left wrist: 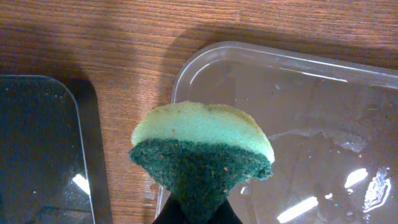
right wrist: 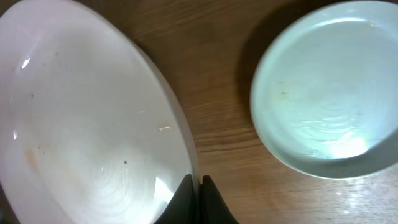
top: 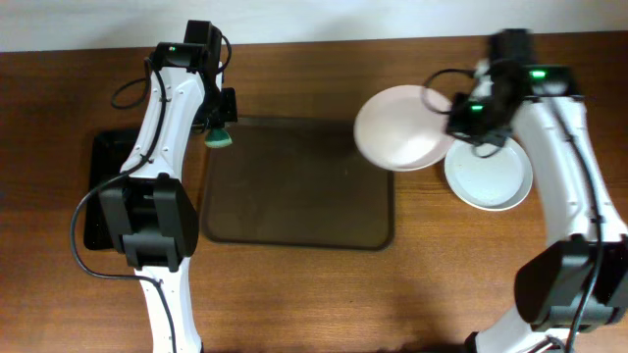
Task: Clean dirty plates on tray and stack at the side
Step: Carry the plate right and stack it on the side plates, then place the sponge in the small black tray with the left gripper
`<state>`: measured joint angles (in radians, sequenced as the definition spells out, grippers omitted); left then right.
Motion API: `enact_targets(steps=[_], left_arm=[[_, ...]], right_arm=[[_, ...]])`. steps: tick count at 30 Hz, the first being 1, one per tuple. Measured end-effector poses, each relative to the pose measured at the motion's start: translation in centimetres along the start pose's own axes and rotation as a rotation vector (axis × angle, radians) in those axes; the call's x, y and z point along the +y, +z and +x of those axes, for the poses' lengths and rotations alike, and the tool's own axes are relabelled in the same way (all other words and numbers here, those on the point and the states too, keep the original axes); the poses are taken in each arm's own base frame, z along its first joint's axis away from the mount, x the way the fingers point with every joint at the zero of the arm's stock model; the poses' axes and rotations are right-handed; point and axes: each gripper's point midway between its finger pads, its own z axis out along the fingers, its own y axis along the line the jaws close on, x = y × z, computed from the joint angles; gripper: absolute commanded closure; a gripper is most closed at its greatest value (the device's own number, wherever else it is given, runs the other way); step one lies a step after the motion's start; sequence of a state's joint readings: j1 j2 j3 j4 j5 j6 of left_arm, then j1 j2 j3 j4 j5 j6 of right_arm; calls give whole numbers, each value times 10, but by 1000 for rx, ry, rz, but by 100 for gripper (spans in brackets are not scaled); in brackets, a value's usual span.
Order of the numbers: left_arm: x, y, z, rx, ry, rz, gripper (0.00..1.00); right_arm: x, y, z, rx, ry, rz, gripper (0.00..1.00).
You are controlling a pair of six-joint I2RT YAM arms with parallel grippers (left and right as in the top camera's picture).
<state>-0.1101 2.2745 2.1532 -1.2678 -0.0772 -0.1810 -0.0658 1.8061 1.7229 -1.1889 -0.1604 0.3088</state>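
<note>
A wooden tabletop (top: 294, 294) is bounded by a pale wall (top: 294, 18) at 12 o'clock. A black tray (top: 103, 157) lies at 9 o'clock. A green sponge (top: 218, 137) is gripped by the left jaws at the brown tray (top: 294, 196), at its 11 o'clock corner. At 2 o'clock a faintly specked white plate (top: 397, 127) is clamped, tilted, by the right jaws; a bluish plate (top: 488, 181) rests just beside.

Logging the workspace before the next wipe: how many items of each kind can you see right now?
Round white shallow plates: 2, held plate, resting plate
Rectangular trays: 2, large dark-brown tray, small black tray
Sponges: 1, green-and-yellow sponge
Total: 5
</note>
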Motion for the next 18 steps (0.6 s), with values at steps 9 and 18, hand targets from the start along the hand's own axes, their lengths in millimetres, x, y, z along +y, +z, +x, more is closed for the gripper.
enact_targets(steps=[9, 18], left_arm=[[0, 0, 0, -2, 0, 0, 99], [-1, 0, -3, -14, -1, 3, 100]], right_arm=[[-204, 11, 8, -23, 445, 169, 96], [-214, 72, 33, -27, 427, 178, 92]])
